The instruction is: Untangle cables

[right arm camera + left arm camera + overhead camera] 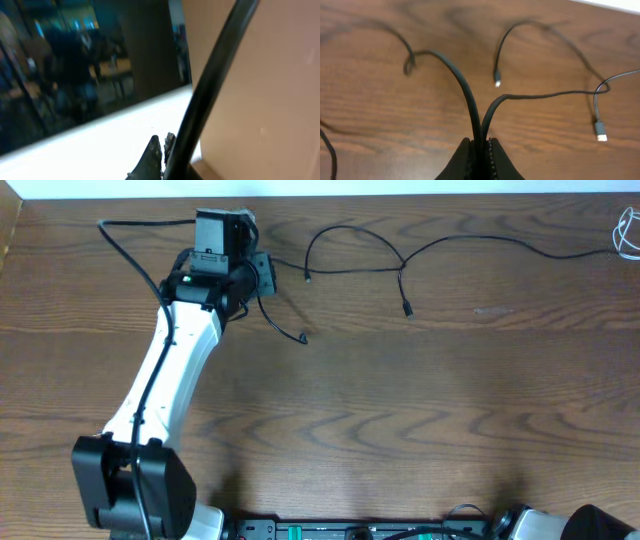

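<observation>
The left gripper (481, 146) is clenched on a thin black cable (465, 90) at the overhead's upper left, and its loops trail right across the table (400, 400). Light and limp, it is probably best gripped near a plug (601, 131). The right gripper (162, 142) is closed on a black cable.

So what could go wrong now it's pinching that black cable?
The left end effector is shut on two strands of black cable; a pull might tighten the crossing further along rather than free it. A thin strand could also slip from the grip, and the small plug may snag while dragged.
</observation>
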Robot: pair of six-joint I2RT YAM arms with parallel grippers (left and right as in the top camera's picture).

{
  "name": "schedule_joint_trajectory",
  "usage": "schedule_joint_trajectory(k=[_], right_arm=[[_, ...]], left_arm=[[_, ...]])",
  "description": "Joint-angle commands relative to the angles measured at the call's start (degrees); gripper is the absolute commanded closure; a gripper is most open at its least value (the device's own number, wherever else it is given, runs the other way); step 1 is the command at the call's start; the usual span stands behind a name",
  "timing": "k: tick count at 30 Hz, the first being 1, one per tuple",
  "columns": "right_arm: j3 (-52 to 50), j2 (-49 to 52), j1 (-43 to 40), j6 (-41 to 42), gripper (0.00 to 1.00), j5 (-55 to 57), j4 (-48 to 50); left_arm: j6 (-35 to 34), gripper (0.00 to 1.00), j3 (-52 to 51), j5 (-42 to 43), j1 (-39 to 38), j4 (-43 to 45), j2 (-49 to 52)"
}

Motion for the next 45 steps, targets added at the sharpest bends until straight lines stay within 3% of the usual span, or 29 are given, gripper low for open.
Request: schedule_joint_trajectory(k=[1, 6, 11, 25, 26, 27, 28, 29, 32, 36, 39, 45], right_arm=[[0.02, 3.3, -0.09, -3.21, 0.99, -0.13, -5.92], [-0.02, 9.84, -0.24, -3.85, 0.99, 1.44, -17.53], [-0.02, 18.88, -1.14, -3.78, 0.99, 3.48, -23.02], [-0.02, 39.04, -9.62, -3.37, 0.98, 3.45, -20.92], [-0.02, 39.78, -9.97, -3.37, 0.91, 3.45, -20.7], [-0.02, 40.61, -10.38, -3.37, 0.71, 3.45, -20.65], [-0.02, 40.98, -10.58, -3.37, 0.45, 3.34, -20.79], [-0.02, 41.35, -10.67, -3.5, 0.3, 3.02, -21.0], [-0.02, 41.51, -10.62, -3.98, 0.1, 1.73, -21.42], [0.04, 40.87, -10.12, -6.73, 0.02, -1.86, -21.7], [0.04, 40.24, -9.03, -8.9, 0.01, -4.31, -22.18], [0.04, 38.99, -4.55, -22.49, 0.01, -20.87, -23.82]], left_arm=[[0.09, 0.93, 1.16, -0.72, -0.02, -1.99, 1.33], [1.07, 0.93, 1.14, -0.28, -0.17, -5.2, 1.99], [2.1, 0.93, 1.14, -0.09, -0.37, -6.32, 1.99], [2.1, 0.92, 1.14, -0.11, -2.91, -6.56, 1.99], [2.1, 0.92, 1.14, -0.13, -3.02, -6.58, 1.99], [2.1, 0.93, 1.14, -0.11, -3.02, -6.6, 1.99], [2.1, 0.92, 1.14, -0.11, -3.06, -6.62, 1.99], [2.1, 0.92, 1.14, -0.11, -3.06, -6.62, 1.99], [2.1, 0.92, 1.14, -0.11, -3.13, -6.6, 1.99], [2.08, 0.93, 1.14, -0.09, -3.17, -6.62, 1.99], [2.08, 0.93, 1.14, -0.09, -3.28, -6.62, 1.99], [2.08, 0.93, 1.14, -0.07, -3.28, -6.62, 1.99]])
